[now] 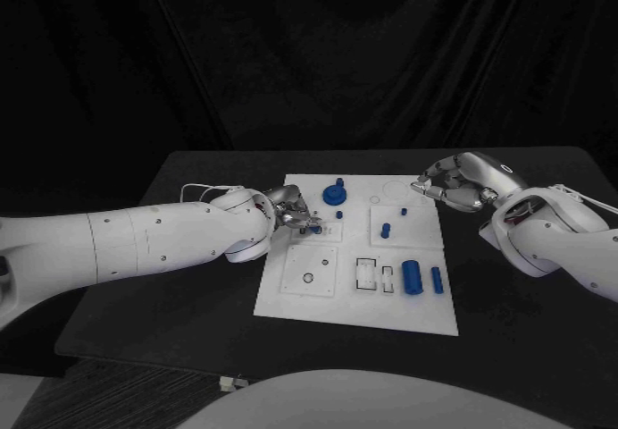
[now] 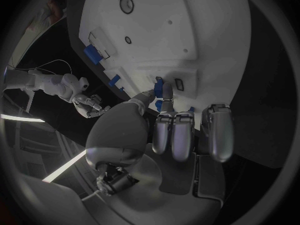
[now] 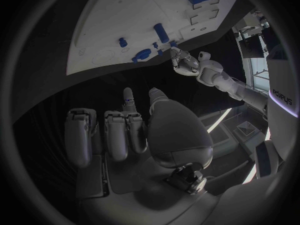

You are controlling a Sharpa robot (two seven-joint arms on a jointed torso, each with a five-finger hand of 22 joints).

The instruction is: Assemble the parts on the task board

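On the black counter (image 1: 193,295) before you, the white task board (image 1: 338,304) lies in the middle, with both of your robot's arms reaching in over its far half. Your left hand (image 1: 294,214) sits at the board's left edge, and the left wrist view shows its thumb and one finger pinching a small blue part (image 2: 159,89) right against the board's surface, while its other fingers (image 2: 172,135) are curled in together below. Your right hand (image 1: 454,189) hovers at the board's far right corner, beside a faint circular recess (image 1: 391,189); its fingers (image 3: 119,135) are curled in on themselves and hold nothing, as the right wrist view makes plain. Elsewhere on the board, a blue knobbed piece (image 1: 335,192) stands near the far edge, two small blue pegs (image 1: 385,231) stand in the square to its right, and a larger blue cylinder (image 1: 413,276) lies beside a slim blue bar (image 1: 437,279) on the near right side.
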